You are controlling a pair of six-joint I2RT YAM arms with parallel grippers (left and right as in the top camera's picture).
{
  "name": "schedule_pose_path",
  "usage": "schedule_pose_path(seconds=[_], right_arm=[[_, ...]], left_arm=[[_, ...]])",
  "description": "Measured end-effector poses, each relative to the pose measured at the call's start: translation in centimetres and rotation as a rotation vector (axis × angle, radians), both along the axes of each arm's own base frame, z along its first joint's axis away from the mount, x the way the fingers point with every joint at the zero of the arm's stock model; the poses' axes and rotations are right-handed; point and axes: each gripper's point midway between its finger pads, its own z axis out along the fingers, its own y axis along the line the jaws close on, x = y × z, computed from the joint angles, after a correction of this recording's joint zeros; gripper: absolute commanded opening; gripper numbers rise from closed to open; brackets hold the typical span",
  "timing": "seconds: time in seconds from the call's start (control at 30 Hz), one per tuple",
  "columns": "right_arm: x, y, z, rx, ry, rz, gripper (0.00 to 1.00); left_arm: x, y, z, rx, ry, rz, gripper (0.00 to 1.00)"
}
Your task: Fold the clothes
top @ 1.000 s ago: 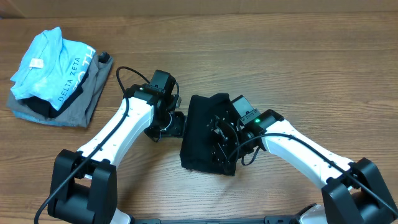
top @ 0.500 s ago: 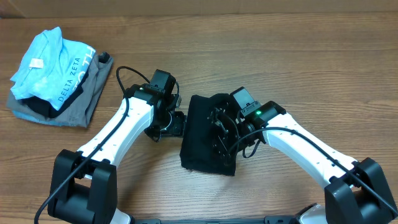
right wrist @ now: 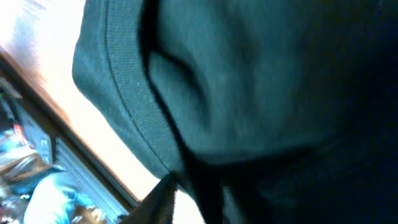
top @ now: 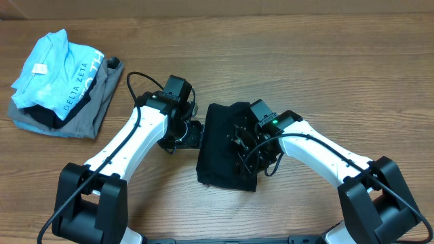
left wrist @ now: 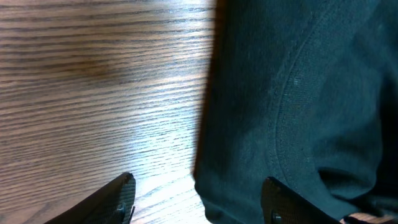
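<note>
From overhead, the plain black cotton T-shirt lies at the centre of the frame on the brown wooden table. It is gathered into a narrow block, so the fold looks well along. The left claw sits just beside its left edge, apparently placed to take that edge. The right claw is down over the cloth's right half, likely to press or pinch a layer. A light blue lettered shirt on a grey folded garment sits well apart in the upper left. In the left wrist view, that claw's two fingers stand wide apart and empty, the shirt's edge running up between them. The right wrist view is filled by black fabric and a ribbed hem; whether that claw is pinched shut I cannot tell.
</note>
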Motion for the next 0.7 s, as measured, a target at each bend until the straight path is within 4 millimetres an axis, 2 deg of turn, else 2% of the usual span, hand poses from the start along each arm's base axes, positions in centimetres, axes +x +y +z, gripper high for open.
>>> schedule_pose_path(seconds=[0.17,0.23,0.47,0.7], right_arm=[[-1.0,0.2,0.6,0.022,0.057,-0.009,0.04],[-1.3,0.1,1.4,0.021,0.073,-0.012,0.04],[0.6,-1.5,5.6,-0.048,-0.002,-0.115,0.04],[1.1,-4.5,4.7,-0.254,-0.011,-0.248,0.04]], left_arm=[[0.2,-0.1,0.0,-0.003,-0.008,0.000,0.70],[0.2,-0.1,0.0,-0.002,-0.008,0.000,0.70],[0.2,-0.1,0.0,-0.004,-0.010,0.000,0.71],[0.3,-0.1,0.0,-0.005,-0.013,0.000,0.72]])
